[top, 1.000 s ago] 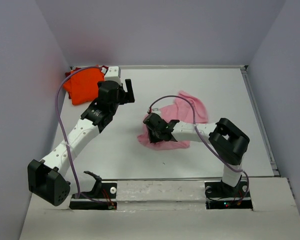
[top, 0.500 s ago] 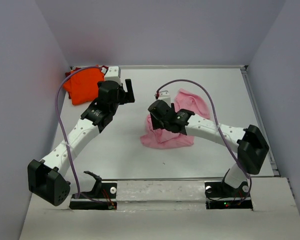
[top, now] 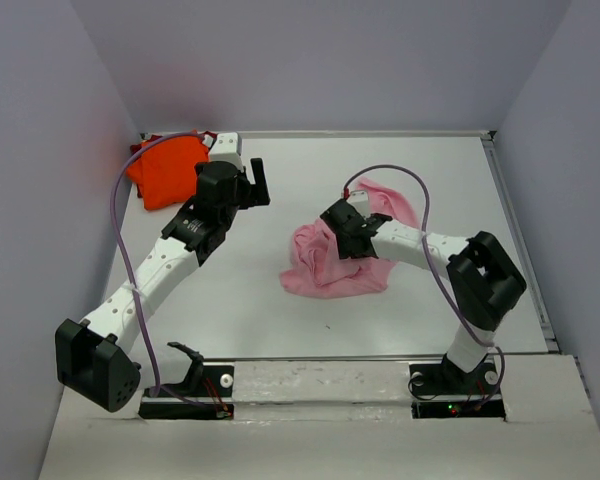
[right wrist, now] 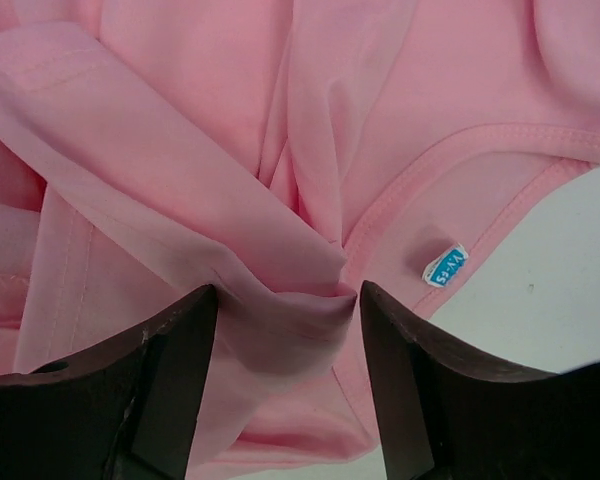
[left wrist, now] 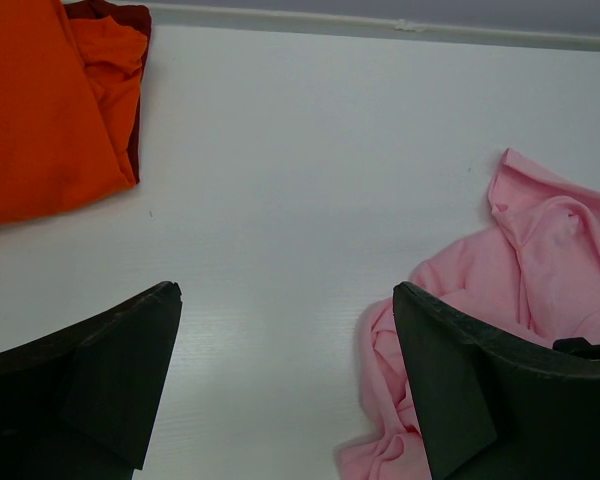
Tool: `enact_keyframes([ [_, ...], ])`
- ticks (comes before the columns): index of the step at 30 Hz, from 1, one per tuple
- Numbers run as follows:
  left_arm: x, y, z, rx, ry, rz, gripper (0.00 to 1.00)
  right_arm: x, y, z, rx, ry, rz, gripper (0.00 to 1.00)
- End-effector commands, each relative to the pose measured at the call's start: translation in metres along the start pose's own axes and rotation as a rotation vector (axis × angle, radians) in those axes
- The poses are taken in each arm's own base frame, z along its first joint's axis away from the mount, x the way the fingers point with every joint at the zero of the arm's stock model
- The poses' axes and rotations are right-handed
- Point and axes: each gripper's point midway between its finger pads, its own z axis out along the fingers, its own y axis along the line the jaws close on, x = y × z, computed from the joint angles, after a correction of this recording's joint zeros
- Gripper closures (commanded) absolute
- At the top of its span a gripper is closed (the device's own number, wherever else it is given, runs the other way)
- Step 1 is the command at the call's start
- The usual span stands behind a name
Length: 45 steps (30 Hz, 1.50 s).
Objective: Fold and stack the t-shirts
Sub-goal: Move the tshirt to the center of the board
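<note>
Table [top: 430,170]: white, walled on three sides by pale lilac panels [top: 310,60].
Orange shirt [top: 165,170]: folded, in the far left corner, well apart from the pink one.
Red shirt [left wrist: 137,120]: under the orange shirt; only a dark edge shows along its far and right sides.
Pink shirt [top: 325,265]: crumpled right of centre, unfolded, with a small blue tag [right wrist: 445,265] at the neckline seam.
Cables [top: 120,230]: a purple loop runs along each arm; the right one arches over the pink shirt's far lobe.
Obstruction: the right gripper and forearm cover the middle of the pink shirt in the top view.
Change, right arm: a second ago its gripper sat at the shirt's near left edge; it now lies farther back and to the right, over the shirt's middle.
Change, pink shirt: its left part is now more heaped than before.
Change, left arm: none; the orange shirt is also unmoved.
Left gripper [top: 252,185]: jaws spread wide, over bare table just right of the orange shirt, touching nothing.
Left arm: stretched diagonally from its base toward the far left corner.
Right gripper [right wrist: 285,295]: jaws apart, pointing down, with a raised pink fold lying between the fingers.
Right arm: elbow raised near the right side, forearm reaching left.
</note>
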Motion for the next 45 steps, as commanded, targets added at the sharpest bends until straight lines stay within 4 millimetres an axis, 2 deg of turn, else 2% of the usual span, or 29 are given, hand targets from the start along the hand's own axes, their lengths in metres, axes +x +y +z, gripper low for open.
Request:
enact_keyframes([
  [1, -0.029, -0.004, -0.01, 0.024, -0.087, -0.025, 0.04, -0.002, 0.004, 0.011, 0.018, -0.017, 0.004, 0.36],
  [3, -0.027, -0.005, -0.008, 0.027, -0.083, -0.024, 0.04, 0.001, 0.012, 0.015, -0.015, -0.009, 0.003, 0.57],
  [4, -0.027, -0.005, -0.008, 0.026, -0.082, -0.025, 0.04, 0.002, 0.014, 0.016, -0.022, -0.006, 0.001, 0.73],
  [6, -0.025, -0.004, -0.006, 0.021, -0.076, -0.02, 0.04, 0.003, 0.016, 0.018, -0.031, -0.005, -0.003, 0.89],
  [7, -0.025, -0.004, -0.006, 0.019, -0.073, -0.019, 0.04, 0.003, 0.018, 0.019, -0.036, -0.002, -0.007, 1.0],
  [15, -0.022, -0.001, -0.002, 0.0, -0.068, -0.013, 0.04, -0.006, 0.03, 0.009, -0.134, -0.042, 0.022, 1.0],
  [21, -0.017, 0.0, 0.002, -0.011, -0.055, -0.005, 0.04, -0.027, 0.023, -0.008, -0.151, -0.114, 0.012, 1.0],
  [23, -0.017, 0.001, 0.004, -0.018, -0.052, -0.006, 0.04, -0.028, 0.018, -0.006, -0.123, -0.125, 0.0, 1.0],
  [26, -0.016, 0.002, 0.004, -0.017, -0.048, -0.005, 0.04, -0.017, 0.016, 0.002, -0.099, -0.103, 0.008, 1.0],
  [29, -0.017, 0.002, 0.004, -0.015, -0.05, -0.008, 0.04, -0.002, 0.026, 0.011, -0.135, -0.07, 0.033, 1.0],
  [30, -0.018, 0.002, 0.004, -0.014, -0.053, -0.01, 0.04, 0.001, 0.027, 0.013, -0.137, -0.062, 0.036, 0.98],
  [31, -0.017, 0.002, 0.004, -0.013, -0.051, -0.009, 0.04, 0.003, 0.026, 0.016, -0.125, -0.058, 0.041, 0.91],
  [32, -0.015, 0.002, 0.005, -0.012, -0.045, -0.007, 0.04, 0.007, 0.025, 0.021, -0.107, -0.051, 0.035, 0.76],
  [33, -0.015, 0.001, 0.005, -0.009, -0.043, -0.007, 0.04, 0.007, 0.024, 0.022, -0.096, -0.053, 0.037, 0.66],
  [34, -0.015, 0.0, 0.005, -0.001, -0.042, -0.009, 0.04, 0.008, 0.022, 0.023, -0.081, -0.055, 0.044, 0.48],
  [37, -0.014, -0.005, 0.006, 0.019, -0.036, -0.014, 0.04, 0.009, 0.021, 0.026, -0.068, -0.058, 0.056, 0.28],
  [40, -0.015, -0.006, 0.006, 0.028, -0.038, -0.019, 0.04, 0.009, 0.017, 0.03, -0.058, -0.058, 0.065, 0.2],
  [45, -0.015, -0.007, 0.005, 0.034, -0.037, -0.021, 0.04, 0.015, 0.016, 0.038, -0.049, -0.043, 0.067, 0.18],
])
